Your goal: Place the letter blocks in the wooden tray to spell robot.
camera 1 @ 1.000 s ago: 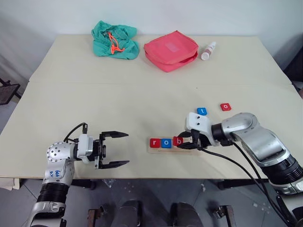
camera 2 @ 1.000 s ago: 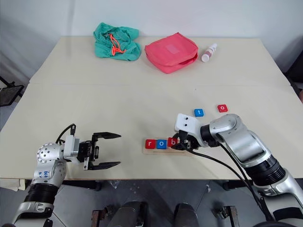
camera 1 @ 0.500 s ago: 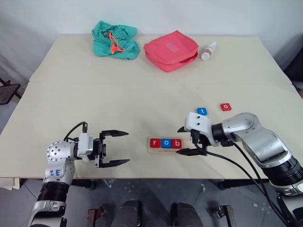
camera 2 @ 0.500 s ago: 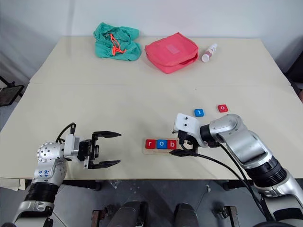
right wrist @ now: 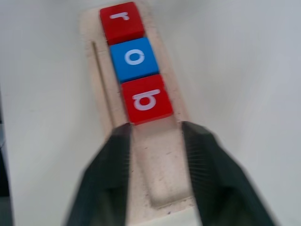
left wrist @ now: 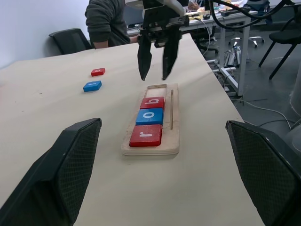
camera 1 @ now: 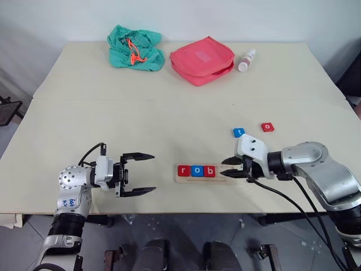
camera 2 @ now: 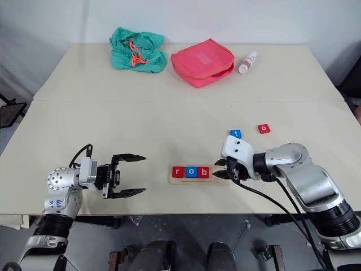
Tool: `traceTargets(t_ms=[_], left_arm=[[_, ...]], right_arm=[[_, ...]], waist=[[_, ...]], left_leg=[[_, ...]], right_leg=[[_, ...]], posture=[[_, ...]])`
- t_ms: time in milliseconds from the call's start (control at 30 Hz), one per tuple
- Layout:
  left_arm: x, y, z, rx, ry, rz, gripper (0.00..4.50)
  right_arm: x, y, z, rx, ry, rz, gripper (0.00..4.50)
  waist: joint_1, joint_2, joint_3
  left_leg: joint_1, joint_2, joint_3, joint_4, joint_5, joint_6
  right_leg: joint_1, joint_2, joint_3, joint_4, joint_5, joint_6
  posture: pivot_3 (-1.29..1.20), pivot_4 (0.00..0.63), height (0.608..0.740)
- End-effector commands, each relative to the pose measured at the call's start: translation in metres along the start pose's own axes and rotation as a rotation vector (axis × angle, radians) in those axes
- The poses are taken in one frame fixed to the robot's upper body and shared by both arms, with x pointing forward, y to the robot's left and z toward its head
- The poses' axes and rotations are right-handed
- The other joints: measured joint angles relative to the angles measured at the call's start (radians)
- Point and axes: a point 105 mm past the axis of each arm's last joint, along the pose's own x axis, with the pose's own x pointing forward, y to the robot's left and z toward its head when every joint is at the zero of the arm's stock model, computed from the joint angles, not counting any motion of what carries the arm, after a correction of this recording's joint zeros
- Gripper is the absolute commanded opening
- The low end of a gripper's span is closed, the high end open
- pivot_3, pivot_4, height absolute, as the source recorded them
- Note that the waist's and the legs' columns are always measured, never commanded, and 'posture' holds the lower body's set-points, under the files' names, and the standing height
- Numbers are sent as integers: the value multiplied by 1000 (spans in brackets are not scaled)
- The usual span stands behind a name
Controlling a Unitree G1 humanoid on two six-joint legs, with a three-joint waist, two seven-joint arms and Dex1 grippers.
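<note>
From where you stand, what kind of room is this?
Probably an office or lab workspace. Behind the table are a black office chair, a seated person, and a desk trailing cables.

An office or lab: beyond the pale table stand desks with trailing cables, black office chairs, and a seated person.
</note>
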Motion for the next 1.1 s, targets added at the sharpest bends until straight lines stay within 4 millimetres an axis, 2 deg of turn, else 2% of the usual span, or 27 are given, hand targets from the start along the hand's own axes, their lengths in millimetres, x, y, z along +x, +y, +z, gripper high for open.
traceTargets(t_ms=[33,67,367,733,900,1033,1100], left_arm=[[0,1,3,27,-4,7,4500],[0,1,3,28,-3,9,4500],[-6,-4,6,25,13,30,4500],[-7,-5,6,21,19,39,4500],[-5,-4,5,21,17,37,4500],[-4,-4,4,18,12,29,4500],[-3,-4,4,15,8,25,4500]], right_arm=[[5,-2,2,4,-21,-5,340],[7,-2,-2,4,-14,-2,46],[19,0,-10,9,-13,30,46],[26,-1,-5,8,-42,37,46],[10,-5,-4,-10,-35,8,46],[-11,-10,2,-4,-64,-42,46],[-23,-18,3,23,-106,-113,403]], waist=[[0,0,0],[1,0,0],[-1,0,0],[0,0,0],[1,0,0],[3,0,0],[3,0,0]], left_leg=[[0,0,0,0,0,0],[0,0,0,0,0,0],[0,0,0,0,0,0],[0,0,0,0,0,0],[0,0,0,0,0,0],[0,0,0,0,0,0],[0,0,0,0,0,0]], right_leg=[[0,0,0,0,0,0],[0,0,0,0,0,0],[0,0,0,0,0,0],[0,0,0,0,0,0],[0,0,0,0,0,0],[0,0,0,0,0,0],[0,0,0,-1,0,0]], posture=[[0,150,740],[0,150,740],[0,150,740],[0,150,740],[0,150,740],[0,150,740],[0,150,740]])
